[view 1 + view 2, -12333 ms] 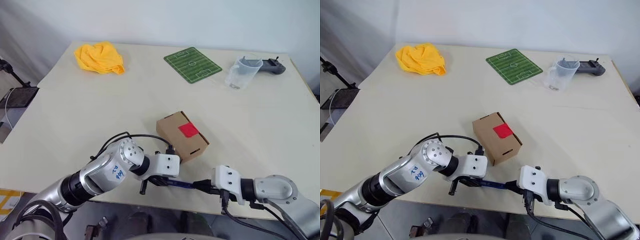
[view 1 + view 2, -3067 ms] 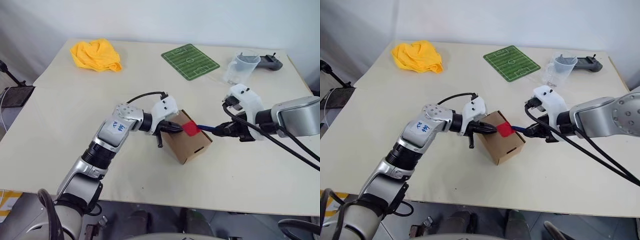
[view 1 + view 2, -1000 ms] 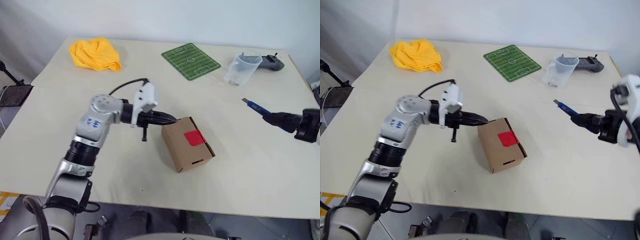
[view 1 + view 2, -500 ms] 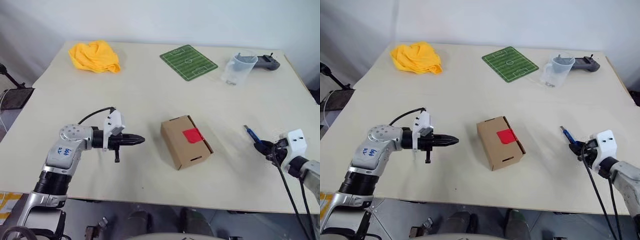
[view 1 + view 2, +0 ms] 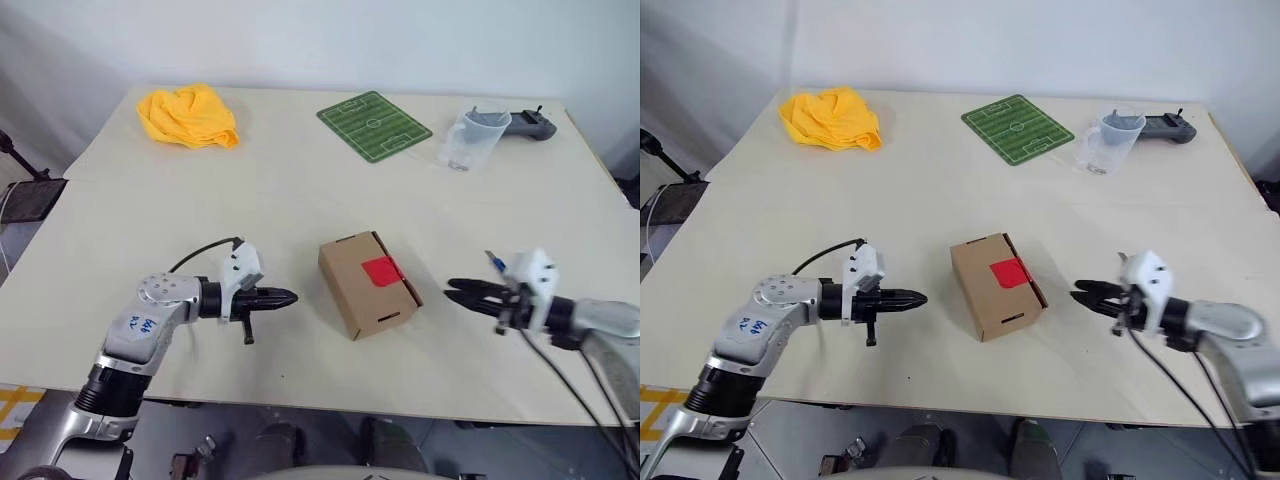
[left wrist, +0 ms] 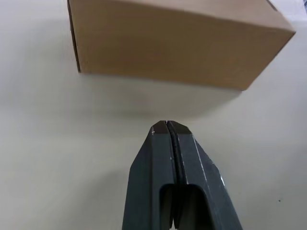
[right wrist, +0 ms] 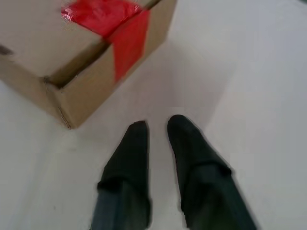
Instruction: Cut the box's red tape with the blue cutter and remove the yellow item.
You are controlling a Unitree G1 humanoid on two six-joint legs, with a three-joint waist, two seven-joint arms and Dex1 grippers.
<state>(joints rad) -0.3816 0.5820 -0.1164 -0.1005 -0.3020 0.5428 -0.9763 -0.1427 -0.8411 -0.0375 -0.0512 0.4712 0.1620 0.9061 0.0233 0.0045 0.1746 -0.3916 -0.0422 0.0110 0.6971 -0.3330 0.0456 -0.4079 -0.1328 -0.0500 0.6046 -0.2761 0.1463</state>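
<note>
Both grippers sit low on either side of the box (image 5: 352, 296), tips aimed at it and clear of it. It looks like the open-the-flap step, with the cutting apparently over, though I can't confirm the red tape (image 7: 108, 15) is severed: in the right wrist view it runs from the lid over the edge and down the side wall, and there's a dark slit under the flap next to it. To do this well, the left gripper (image 5: 287, 297) should press on the plain cardboard wall it faces so the box can't skid. The right gripper (image 5: 455, 291) should go for that slit at the taped edge and lift the flap up and away, not push the box sideways. It should go slowly, since the box looks light and will probably slide on the smooth table (image 5: 300, 200). The left gripper's fingers are pressed fully together, empty, just short of the box wall. The right gripper's fingers are nearly together with a thin gap, nothing between them, near the taped corner and not touching it. A blue tip (image 5: 490, 259) pokes out just behind the right wrist housing. It's likely the blue cutter, mostly hidden, and I can't tell how it lies. The lid is down, so the yellow item is presumably inside. At the far edge are a yellow cloth (image 5: 188, 115), a green mat (image 5: 374, 125), a clear jug (image 5: 468, 140) and a dark controller (image 5: 530, 124).
</note>
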